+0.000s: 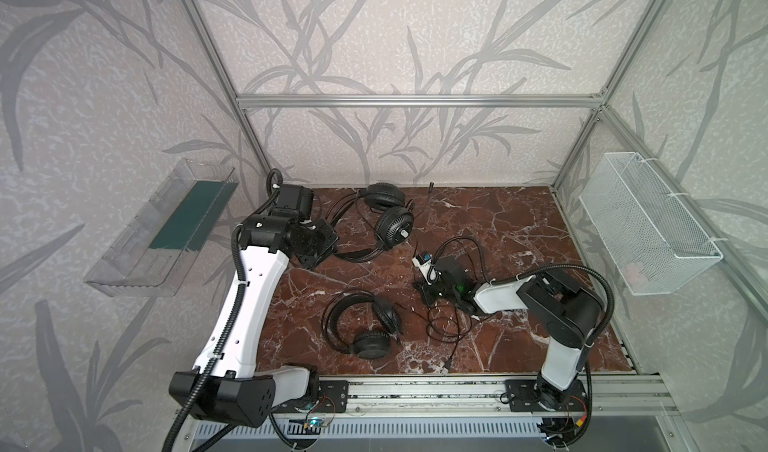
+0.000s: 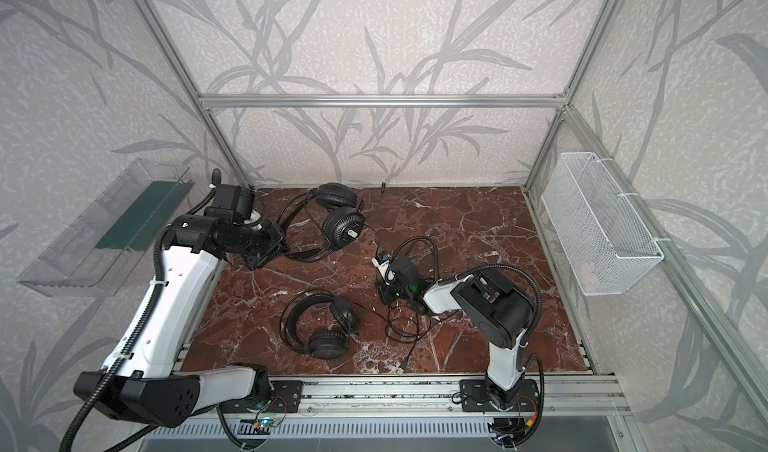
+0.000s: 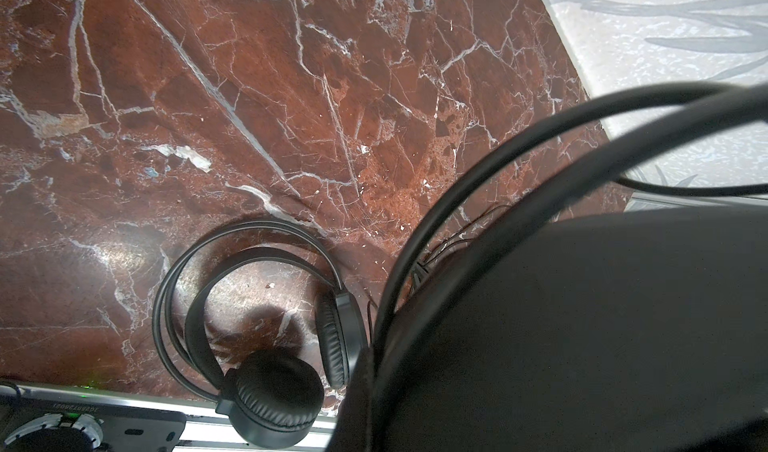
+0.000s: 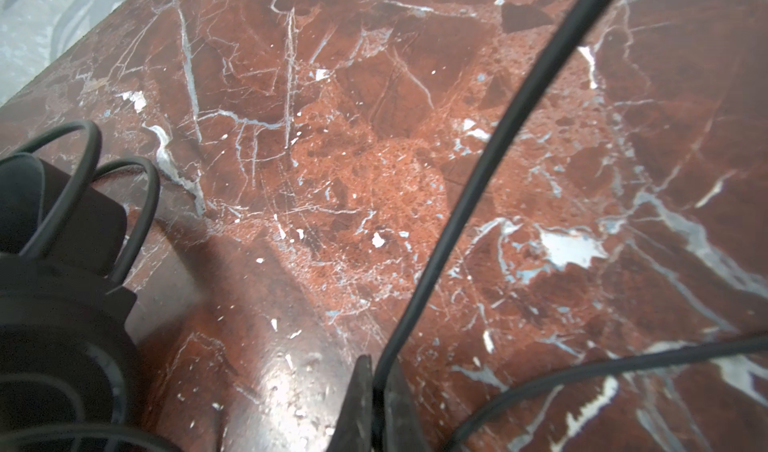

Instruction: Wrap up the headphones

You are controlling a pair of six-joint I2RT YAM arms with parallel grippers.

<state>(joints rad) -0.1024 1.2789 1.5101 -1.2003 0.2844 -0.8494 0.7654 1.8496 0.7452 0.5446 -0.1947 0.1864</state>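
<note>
Marble table carries both sets. Back left: far headset, ridged cup up, smooth pad behind it. Front left: near headset lying flat, well apart from the first.

My read is that both are light, with springy wire bands and soft pads. They'll likely skid on the polished stone, so I'd take them by the band or cup shell, not the pad.

The cable is thin, limp and tangle-prone. Loose loops lie between the near headset and the right arm, and one plug sits near the front edge. I'd grip it close to a cup and feed short lengths.

Hands: the right hand has its fingers together, clamped on the cable, which runs straight away from it. The left hand is closed on the far headset's band.

Can't tell:
- How firmly the left hand pinches that band. The left wrist view is mostly a blurred dark mass with band wires across it, and only one fingertip is visible.
- Which set the clamped cable belongs to.
- Where the right fingertips are in both top views; the wrist hides them.
</note>
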